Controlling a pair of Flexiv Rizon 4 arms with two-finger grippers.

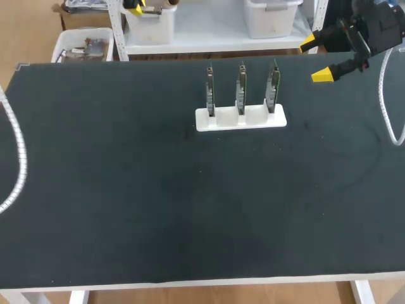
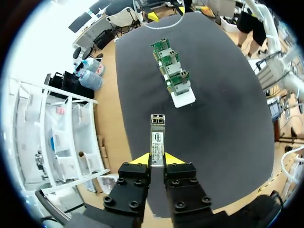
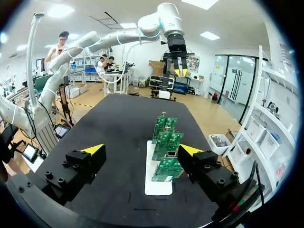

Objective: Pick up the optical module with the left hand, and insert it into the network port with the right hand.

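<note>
My left gripper (image 2: 157, 159) is closed on the optical module (image 2: 157, 135), with both fingers clamping one end from opposite sides. The metal body projects ahead, held in the air near the far edge of the table (image 1: 126, 190), left of centre. I judge the module light, rigid and smooth-sided, so it should be gripped on the flat flanks, clear of either end. My right gripper (image 3: 141, 150) stands open and empty at the far right corner. Three circuit boards (image 1: 241, 88) stand upright in a white holder (image 1: 240, 119) near the middle of the far edge.
</note>
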